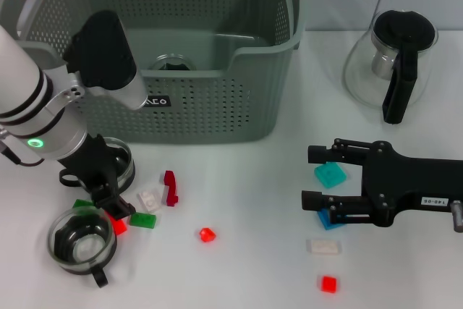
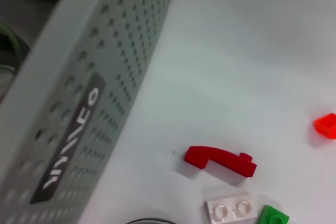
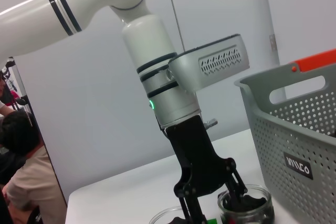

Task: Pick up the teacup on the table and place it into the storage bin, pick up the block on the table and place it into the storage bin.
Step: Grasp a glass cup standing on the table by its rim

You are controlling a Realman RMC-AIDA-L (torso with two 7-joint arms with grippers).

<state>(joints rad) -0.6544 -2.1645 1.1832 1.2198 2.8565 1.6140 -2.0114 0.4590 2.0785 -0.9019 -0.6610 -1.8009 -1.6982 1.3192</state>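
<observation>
- Left tool (image 1: 114, 206): lowered over the white worktop (image 1: 239, 193) among small blocks, its black fingers open beside a small red block (image 1: 119, 226).
- Just beside it: a clear glass teacup with black handle (image 1: 81, 240), and a second glass cup (image 1: 119, 161) partly behind the arm.
- Nearby: flat white plastic block (image 1: 149, 199), green block (image 1: 143, 219), curved dark-red piece (image 1: 170, 187).
- Large grey perforated plastic storage bin (image 1: 210, 99): behind, holding two glass cups (image 1: 172, 63).
- Right tool (image 1: 312, 176): fingers spread wide, empty, held above the worktop near a teal block (image 1: 330, 174).
</observation>
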